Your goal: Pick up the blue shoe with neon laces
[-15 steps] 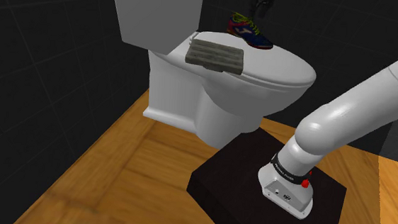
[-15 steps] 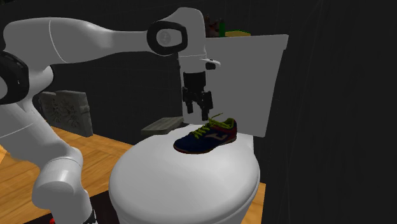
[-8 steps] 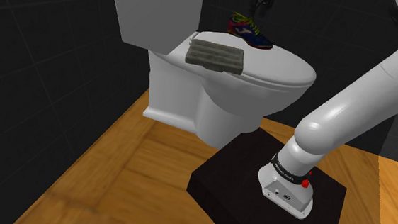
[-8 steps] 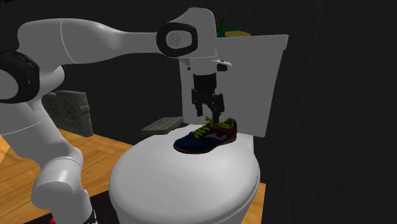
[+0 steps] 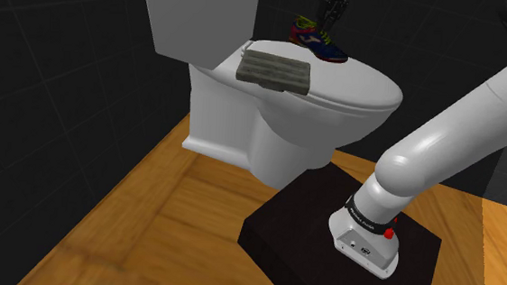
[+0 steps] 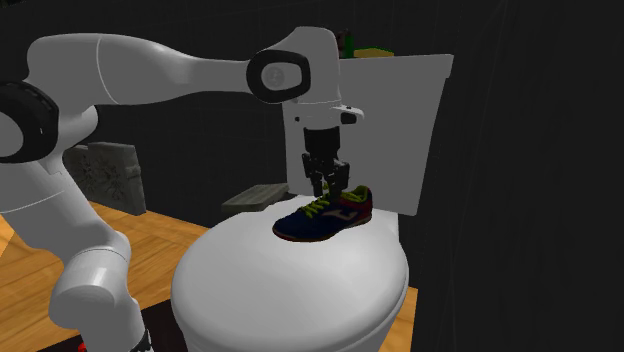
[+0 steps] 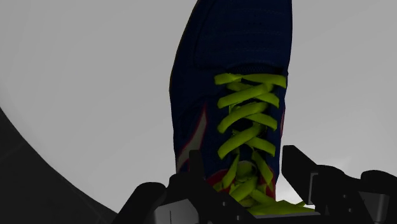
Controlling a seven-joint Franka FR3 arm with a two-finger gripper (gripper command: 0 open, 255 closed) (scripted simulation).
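The dark blue low shoe with neon yellow-green laces (image 7: pixel 235 83) stands on its sole directly under the all-black two-finger gripper (image 7: pixel 245 170). The black fingers (image 7: pixel 191 170) are spread apart, one on each side of the laced rear half of the shoe, and the toe lies beyond them. I cannot tell whether they touch its sides. In the second exterior view the gripper (image 6: pixel 328 186) points straight down, with its tips at the height of the laces.

The shoe (image 6: pixel 325 218) rests on the closed white lid of the toilet (image 6: pixel 290 290), near the back of the lid and just in front of the white tank (image 6: pixel 400 130). The upper is dark blue, with red trim around the opening and a pale stripe along the side.

Also on the lid, near the shoe but apart from it, lies a grey ribbed flat block (image 5: pixel 274 68). The toilet stands on a wooden floor (image 5: pixel 147 221), beside the black box stand (image 5: pixel 301 221).
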